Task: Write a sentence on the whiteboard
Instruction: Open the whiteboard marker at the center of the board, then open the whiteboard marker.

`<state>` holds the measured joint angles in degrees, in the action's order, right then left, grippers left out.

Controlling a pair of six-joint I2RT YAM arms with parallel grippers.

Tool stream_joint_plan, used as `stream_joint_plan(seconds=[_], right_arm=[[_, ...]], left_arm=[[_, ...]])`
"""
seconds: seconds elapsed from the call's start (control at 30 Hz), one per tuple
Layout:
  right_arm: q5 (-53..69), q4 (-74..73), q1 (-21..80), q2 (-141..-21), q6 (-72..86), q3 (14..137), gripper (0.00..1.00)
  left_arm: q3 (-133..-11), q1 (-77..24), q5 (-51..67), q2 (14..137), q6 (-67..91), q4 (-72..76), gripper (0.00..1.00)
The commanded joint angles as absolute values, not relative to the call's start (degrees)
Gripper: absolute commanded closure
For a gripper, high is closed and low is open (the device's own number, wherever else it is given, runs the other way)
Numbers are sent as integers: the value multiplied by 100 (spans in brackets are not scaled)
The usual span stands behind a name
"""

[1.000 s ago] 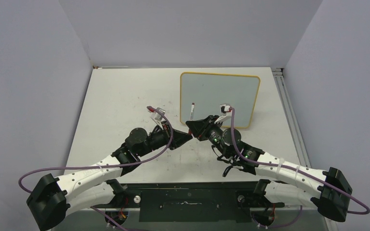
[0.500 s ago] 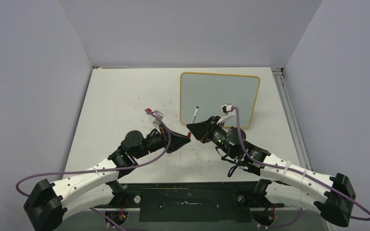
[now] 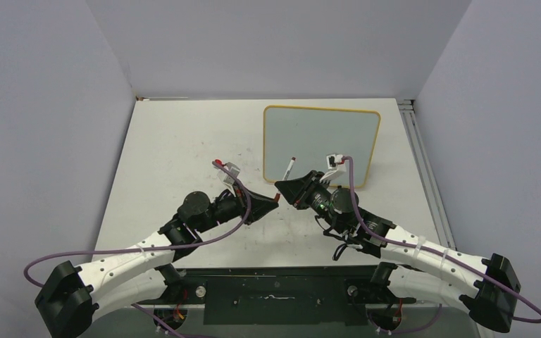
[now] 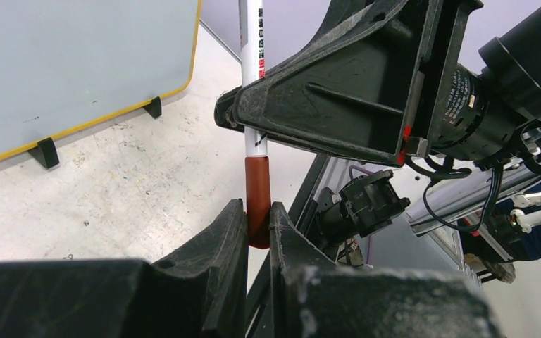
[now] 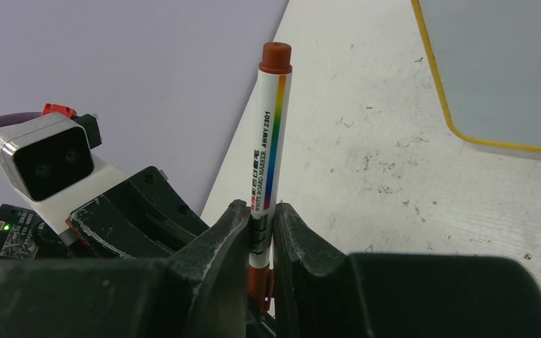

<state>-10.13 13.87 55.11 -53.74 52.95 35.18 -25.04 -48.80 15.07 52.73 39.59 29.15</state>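
Observation:
The whiteboard (image 3: 320, 144) lies flat at the back right of the table, with a yellow frame and a blank surface; no sentence shows on it. It also shows in the left wrist view (image 4: 77, 63) and the right wrist view (image 5: 507, 63). My two grippers meet tip to tip just in front of its near-left corner. My right gripper (image 3: 283, 189) (image 5: 260, 218) is shut on the white body of a whiteboard marker (image 3: 290, 167) (image 5: 271, 127). My left gripper (image 3: 272, 203) (image 4: 257, 215) is shut on the marker's red-brown cap (image 4: 257, 193), which sits on the marker's lower end.
The white table (image 3: 183, 141) is scuffed and closed in by grey walls on three sides. A metal rail (image 3: 423, 162) runs along its right edge. The board's black feet (image 4: 46, 151) stand out at its near edge. Purple cables loop over both arms.
Both grippers have drawn back slightly toward the near edge with the marker between them. The marker's free end has tilted a little to the right.

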Motion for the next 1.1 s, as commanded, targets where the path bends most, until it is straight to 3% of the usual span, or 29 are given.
stream_joint_plan(seconds=[0.0, 0.53, 0.9, 1.07], right_arm=[[-2814, 1866, 5110, -5064, 4960, 3725, 95], [-2580, 1468, 5012, -4916, 3810, 4103, 95], [-571, -2074, 5042, -5437, 1302, 5610, 95], [-813, -2677, 5623, -5710, 554, 5601, 95]], left_arm=[[-2436, -5083, 2254, 5162, 3769, 2415, 100], [-2601, -5050, 2402, 4834, 3518, 1624, 100], [-4709, -3569, 4209, 5229, 2075, -1729, 100], [-5366, -3271, 4706, 5567, 1724, -2635, 100]])
